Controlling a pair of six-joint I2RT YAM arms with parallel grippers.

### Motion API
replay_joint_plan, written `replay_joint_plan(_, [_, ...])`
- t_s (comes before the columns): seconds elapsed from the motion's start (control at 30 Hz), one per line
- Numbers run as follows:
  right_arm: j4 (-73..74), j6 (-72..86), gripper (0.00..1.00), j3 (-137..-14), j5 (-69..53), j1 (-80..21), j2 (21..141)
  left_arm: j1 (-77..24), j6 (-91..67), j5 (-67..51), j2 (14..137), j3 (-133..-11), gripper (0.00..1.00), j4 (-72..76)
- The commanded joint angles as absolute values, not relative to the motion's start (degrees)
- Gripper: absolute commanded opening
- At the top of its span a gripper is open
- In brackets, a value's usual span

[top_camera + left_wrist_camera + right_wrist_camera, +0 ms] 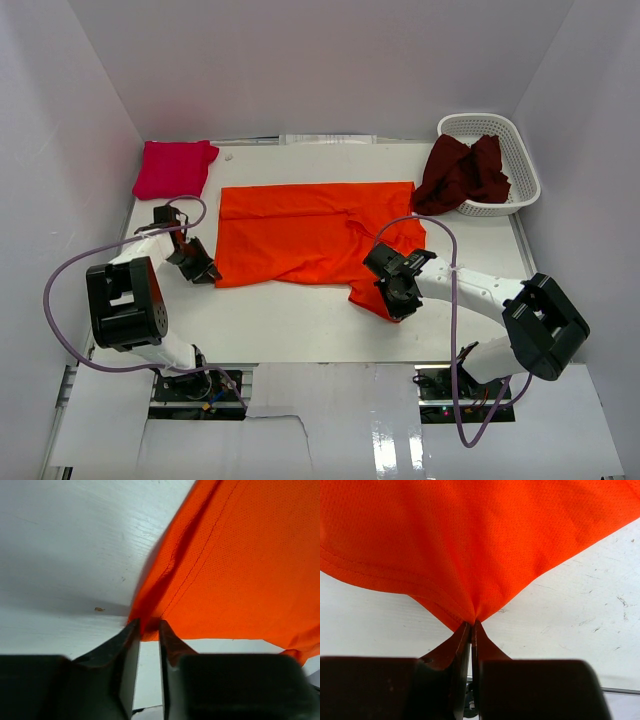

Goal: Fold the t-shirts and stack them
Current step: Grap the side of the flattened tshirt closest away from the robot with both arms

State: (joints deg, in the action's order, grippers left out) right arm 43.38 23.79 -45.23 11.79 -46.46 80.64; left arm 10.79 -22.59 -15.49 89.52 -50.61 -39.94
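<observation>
Right wrist: orange tee [485,540] in hand [471,624]

1. Shows a white worktop [300,335], matte and lightly grained up close, with a few small dark scuffs [621,600] and one tiny brown speck [99,609].
2. Closes off the far edge with a plain pale back wall [320,60].
3. Flanks the left and right edges with a left wall [50,130] and a right wall [595,120], both pale with a faint lilac cast, slanting outward toward the top.
4. Carries loose white sheets [330,400] along the near edge, one glossy and reflecting light.
5. Sits under soft, even light, with only faint shadows.
</observation>
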Motion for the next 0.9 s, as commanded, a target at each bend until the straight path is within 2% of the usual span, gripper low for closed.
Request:
replay_joint_plan(0.0, [43.1, 23.6, 0.08, -46.6, 11.5, -46.1, 79.8, 11.1, -22.1, -20.2, 90.2, -50.4, 0.29, -38.4])
replay_joint_plan(0.03, [43.1, 23.6, 0.08, -46.5, 11.5, -46.1, 79.8, 11.2, -22.1, -20.6, 90.2, -50.1, 0.23, -38.2])
replay_joint_plan(0.1, [43.1, 23.6, 0.08, -46.5, 11.5, -46.1, 79.8, 11.1, -22.1, -21.4, 90.2, -50.0, 0.21, -38.1])
replay_joint_plan(0.27, [43.1, 23.6, 0.08, -46.4, 11.5, -45.9, 80.1, 11.1, -22.8, -24.3, 90.0, -51.1, 0.04, -38.4])
replay_joint_plan(0.33, [43.4, 23.5, 0.08, -46.4, 11.3, -45.6, 80.1, 11.2, -23.2, -26.4, 90.9, -52.6, 0.01, -38.9])
replay_joint_plan(0.87, [51.9, 25.6, 0.08, -45.1, 13.1, -42.7, 78.3, 13.4, -24.9, -29.0, 97.7, -64.9, 0.00, -40.5])
